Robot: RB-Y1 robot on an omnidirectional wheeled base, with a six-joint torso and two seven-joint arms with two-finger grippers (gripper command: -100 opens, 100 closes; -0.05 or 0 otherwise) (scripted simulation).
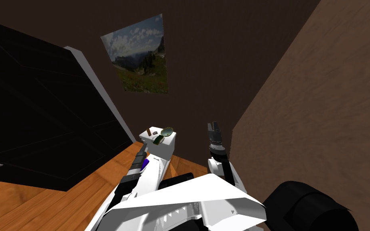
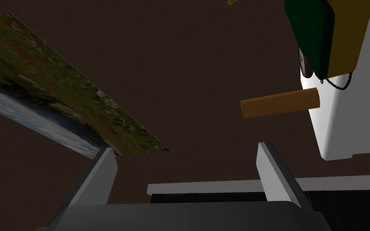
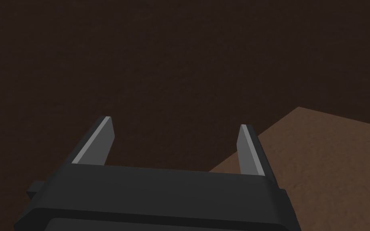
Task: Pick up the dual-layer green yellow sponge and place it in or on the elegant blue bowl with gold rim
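Note:
The sponge (image 2: 332, 36), dark green on one layer and yellow on the other, lies on a small white stand (image 2: 348, 120). In the head view the sponge (image 1: 158, 139) sits at the stand's (image 1: 162, 150) near edge, with a dark greenish bowl (image 1: 167, 130) with a pale rim just behind it. My left gripper (image 2: 186, 160) is open, holds nothing, and hangs beside and a little above the sponge. From the head, the left gripper (image 1: 143, 147) is at the stand's left side. My right gripper (image 1: 213, 128) is raised to the right of the stand, and the right gripper (image 3: 174, 140) is open and holds nothing.
A brown cylinder (image 2: 280, 103) stands upright on the stand, close to my left fingers. A small dark item with a chain (image 2: 306, 64) lies behind the sponge. A black area with a grey edge (image 1: 96, 88) lies to the left, and a brown wall (image 1: 320, 112) is to the right.

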